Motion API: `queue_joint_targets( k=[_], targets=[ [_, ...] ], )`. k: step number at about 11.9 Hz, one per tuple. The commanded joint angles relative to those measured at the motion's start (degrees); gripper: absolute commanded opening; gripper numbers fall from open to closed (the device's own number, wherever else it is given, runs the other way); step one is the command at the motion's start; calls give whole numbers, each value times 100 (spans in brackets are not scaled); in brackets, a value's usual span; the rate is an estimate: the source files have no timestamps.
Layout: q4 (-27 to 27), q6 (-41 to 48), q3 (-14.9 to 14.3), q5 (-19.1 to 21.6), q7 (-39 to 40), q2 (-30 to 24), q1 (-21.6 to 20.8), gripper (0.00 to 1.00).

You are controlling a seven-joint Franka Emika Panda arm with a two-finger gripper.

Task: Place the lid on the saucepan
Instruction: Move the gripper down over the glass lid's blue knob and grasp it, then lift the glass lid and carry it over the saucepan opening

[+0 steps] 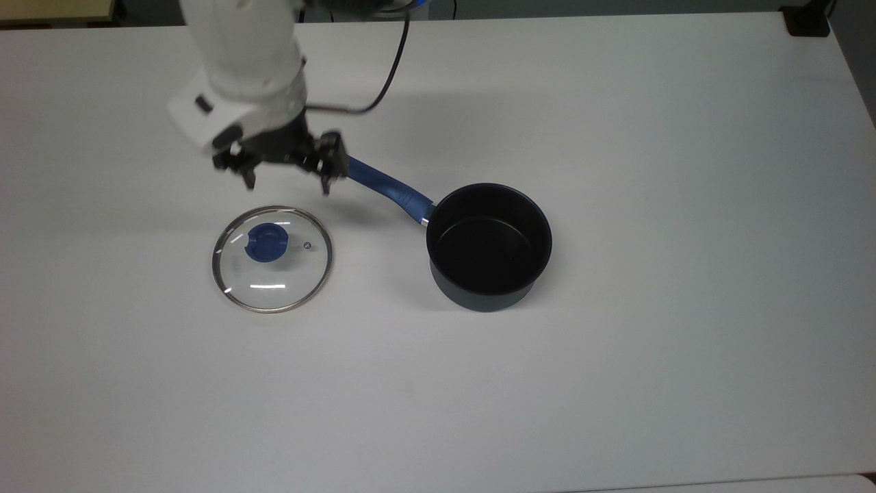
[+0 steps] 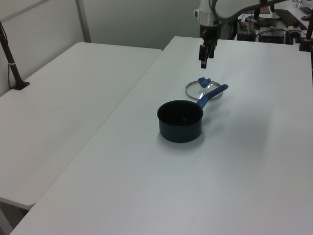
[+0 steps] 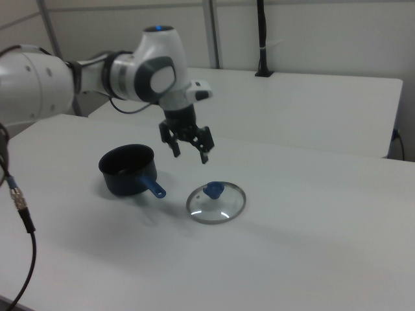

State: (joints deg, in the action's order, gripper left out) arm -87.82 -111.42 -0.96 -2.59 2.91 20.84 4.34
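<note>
The lid (image 1: 272,259) lies flat on the white table, a clear glass disc with a silver rim and a blue knob (image 1: 266,243); it also shows as the lid (image 3: 216,201) and the lid (image 2: 203,88). The saucepan (image 1: 488,245) stands upright to the top view's right of it, dark inside, its long blue handle (image 1: 387,186) pointing toward the top view's upper left. Also seen: the saucepan (image 3: 128,170), the saucepan (image 2: 180,120). My gripper (image 1: 287,185) hangs open in the air above the table, just beyond the lid's far rim; gripper (image 3: 190,154), gripper (image 2: 203,64). One finger (image 1: 327,183) overlaps the handle's end.
The white table (image 1: 616,383) spreads wide on all sides of the two objects. A second white table (image 2: 63,112) stands alongside in the left view. A black cable (image 1: 383,75) trails from the arm. Desks with equipment (image 2: 274,24) stand behind.
</note>
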Motion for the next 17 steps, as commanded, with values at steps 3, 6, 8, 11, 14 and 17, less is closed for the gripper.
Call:
queue_joint_targets(
  k=[3, 6, 8, 11, 14, 17],
  targets=[
    [239, -732, -220, -188, 349, 885, 146, 98],
    [239, -741, -317, -225, 868, 1123, 181, 94],
    [230, -749, -317, -233, 975, 1212, 172, 84],
    [230, -749, -317, -207, 913, 1212, 102, 72],
    [239, -749, -308, -181, 878, 1212, 23, 78],
    [239, -749, -308, -172, 808, 1212, -21, 84]
  ],
)
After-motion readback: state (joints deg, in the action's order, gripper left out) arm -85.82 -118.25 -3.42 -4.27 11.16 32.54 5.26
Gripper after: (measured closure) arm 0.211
